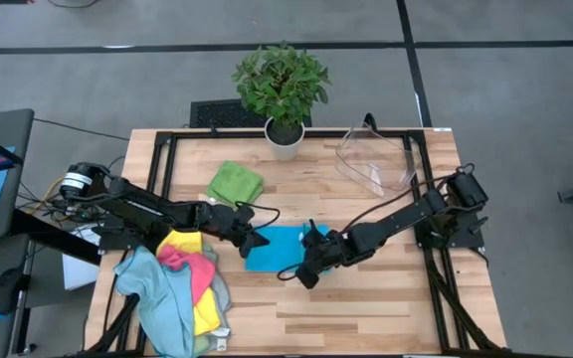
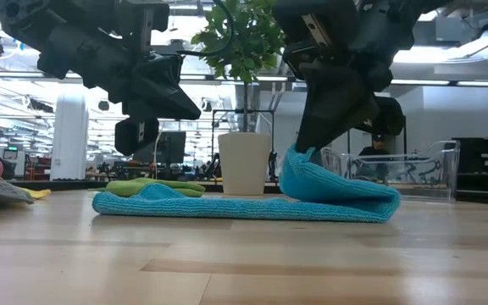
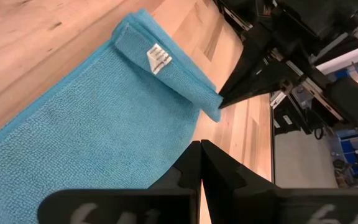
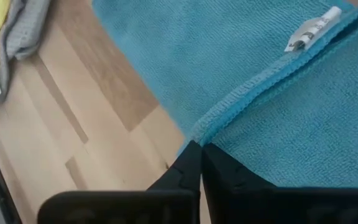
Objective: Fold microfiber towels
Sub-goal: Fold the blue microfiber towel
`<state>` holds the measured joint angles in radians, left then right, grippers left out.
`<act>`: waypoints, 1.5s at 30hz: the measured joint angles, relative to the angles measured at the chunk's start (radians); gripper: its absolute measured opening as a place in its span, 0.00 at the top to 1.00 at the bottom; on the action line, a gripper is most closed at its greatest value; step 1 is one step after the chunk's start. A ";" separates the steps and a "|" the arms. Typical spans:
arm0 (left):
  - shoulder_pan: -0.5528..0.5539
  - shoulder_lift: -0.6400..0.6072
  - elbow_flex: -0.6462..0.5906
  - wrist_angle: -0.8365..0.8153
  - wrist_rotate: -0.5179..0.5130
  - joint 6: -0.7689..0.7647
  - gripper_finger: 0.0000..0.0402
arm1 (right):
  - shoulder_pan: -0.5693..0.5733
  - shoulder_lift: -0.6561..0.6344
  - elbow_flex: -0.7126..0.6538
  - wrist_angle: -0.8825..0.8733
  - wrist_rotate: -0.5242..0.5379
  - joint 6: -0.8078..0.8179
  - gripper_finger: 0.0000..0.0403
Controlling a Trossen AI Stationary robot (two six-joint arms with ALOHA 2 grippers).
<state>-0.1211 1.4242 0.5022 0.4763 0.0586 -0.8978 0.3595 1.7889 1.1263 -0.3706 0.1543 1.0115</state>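
High cam: I look straight down on the whole table, both arms in frame. Low cam: at tabletop ht, level across the wood into the room behind, close to the blue towel. L and R wrist cams: each looks past its own dark fingers, v. near the cloth. All 4 views share the blue towel; its white tag shows in both wrist views.

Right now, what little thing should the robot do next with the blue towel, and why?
Probably carry the lifted edge farther across. The right gripper pinches one edge of the blue towel, folded partway over, while the shut left gripper hovers above the flat part.
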 joint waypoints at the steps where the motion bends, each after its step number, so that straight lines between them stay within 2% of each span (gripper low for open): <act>1: 0.000 0.000 0.000 0.000 0.004 0.000 1.00 | 0.000 0.000 0.000 0.000 0.001 0.000 0.92; 7: 0.000 0.000 0.000 0.000 0.008 0.000 1.00 | 0.000 0.000 0.000 0.006 0.000 0.001 0.89; 17: 0.000 0.000 0.000 0.000 0.010 0.000 1.00 | -0.035 0.000 0.000 0.021 0.009 0.001 0.64; 21: 0.000 0.000 0.000 0.000 0.011 0.000 1.00 | -0.046 -0.010 -0.001 0.020 0.041 0.006 0.59; 26: -0.013 0.000 0.000 -0.004 0.029 -0.020 1.00 | -0.053 0.002 -0.002 -0.043 0.057 0.051 0.61; 30: -0.082 -0.026 0.000 -0.123 0.037 -0.023 1.00 | -0.020 0.001 -0.002 -0.002 0.061 0.046 0.64; 33: -0.140 -0.050 0.000 -0.185 -0.015 -0.040 1.00 | 0.014 0.000 -0.002 0.012 0.064 0.033 0.68; 39: -0.250 -0.048 0.000 -0.207 -0.174 -0.105 1.00 | 0.039 0.038 -0.005 0.008 0.109 0.061 0.73; 45: -0.320 -0.047 -0.001 -0.305 -0.258 -0.165 1.00 | 0.038 0.099 -0.002 0.074 0.090 0.068 0.75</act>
<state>-0.4407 1.3769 0.5012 0.1715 -0.1995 -1.0626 0.3977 1.8877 1.1244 -0.2963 0.2439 1.0790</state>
